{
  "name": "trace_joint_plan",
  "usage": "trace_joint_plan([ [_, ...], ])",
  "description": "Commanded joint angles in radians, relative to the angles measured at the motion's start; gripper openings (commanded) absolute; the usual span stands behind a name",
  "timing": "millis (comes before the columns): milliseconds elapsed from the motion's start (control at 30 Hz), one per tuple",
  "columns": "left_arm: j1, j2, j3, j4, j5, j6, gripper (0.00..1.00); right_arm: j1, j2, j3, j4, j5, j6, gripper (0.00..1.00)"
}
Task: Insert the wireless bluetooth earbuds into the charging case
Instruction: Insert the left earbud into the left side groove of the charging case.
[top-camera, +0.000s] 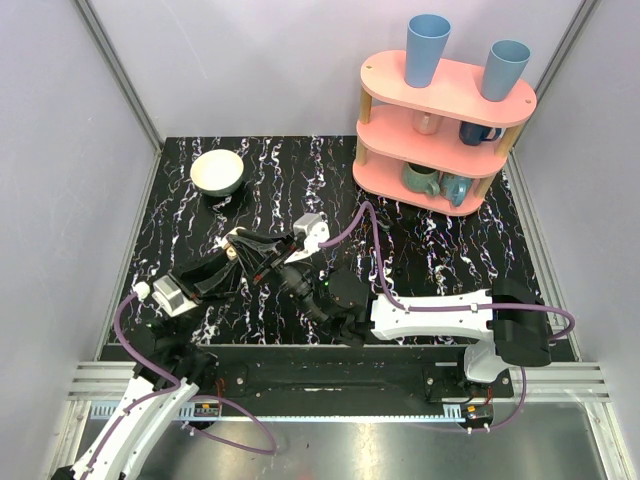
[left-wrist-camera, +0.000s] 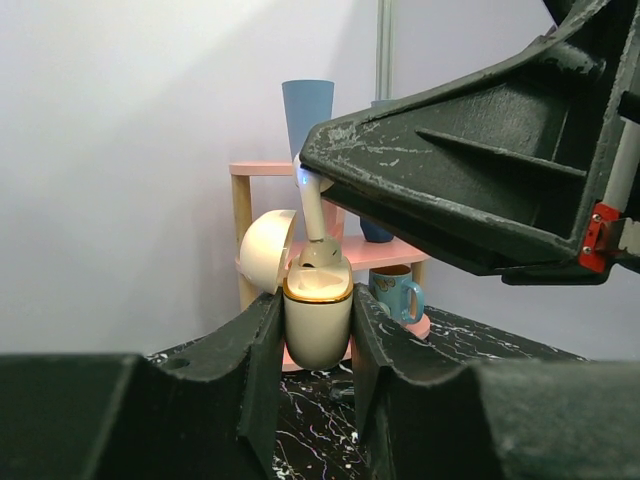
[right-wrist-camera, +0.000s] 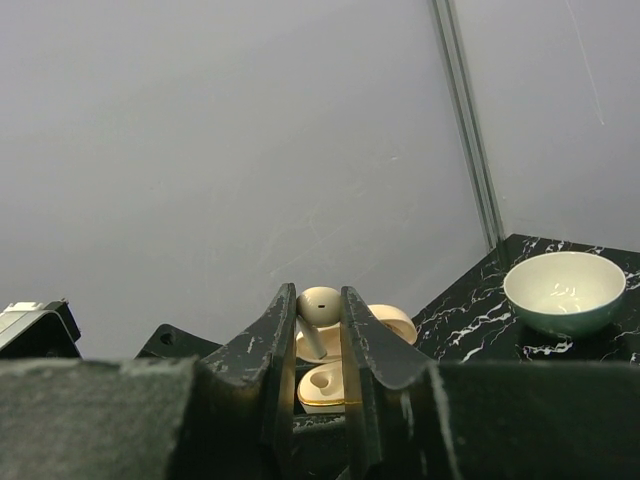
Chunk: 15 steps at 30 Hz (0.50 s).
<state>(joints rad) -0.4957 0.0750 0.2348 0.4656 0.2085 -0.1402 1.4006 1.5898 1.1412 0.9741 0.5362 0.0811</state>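
My left gripper (left-wrist-camera: 318, 335) is shut on the charging case (left-wrist-camera: 318, 322) and holds it upright above the table, with its lid (left-wrist-camera: 268, 250) swung open to the left. In the top view the two grippers meet at left of centre, the left gripper (top-camera: 240, 248) and the right gripper (top-camera: 264, 262). My right gripper (right-wrist-camera: 318, 300) is shut on one earbud (right-wrist-camera: 320, 305). In the left wrist view that earbud (left-wrist-camera: 313, 215) stands at the case's open top, stem down under the right fingertips (left-wrist-camera: 330, 160). An empty socket of the case (right-wrist-camera: 325, 382) shows below. The other earbud is not in view.
A cream bowl (top-camera: 217, 172) stands at the back left of the black marbled table (top-camera: 430, 250); it also shows in the right wrist view (right-wrist-camera: 570, 290). A pink three-tier shelf (top-camera: 440, 130) with blue cups and mugs stands at the back right.
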Motion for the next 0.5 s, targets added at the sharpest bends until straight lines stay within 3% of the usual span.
trace_joint_plan([
  [0,0.005,-0.003,-0.012,0.059,-0.014,-0.021,0.00,0.009,0.002,0.042,0.023,-0.010,-0.023,0.11],
  [467,0.005,-0.023,-0.006,0.057,-0.034,-0.010,0.00,0.014,0.025,0.052,0.006,-0.012,-0.024,0.11],
])
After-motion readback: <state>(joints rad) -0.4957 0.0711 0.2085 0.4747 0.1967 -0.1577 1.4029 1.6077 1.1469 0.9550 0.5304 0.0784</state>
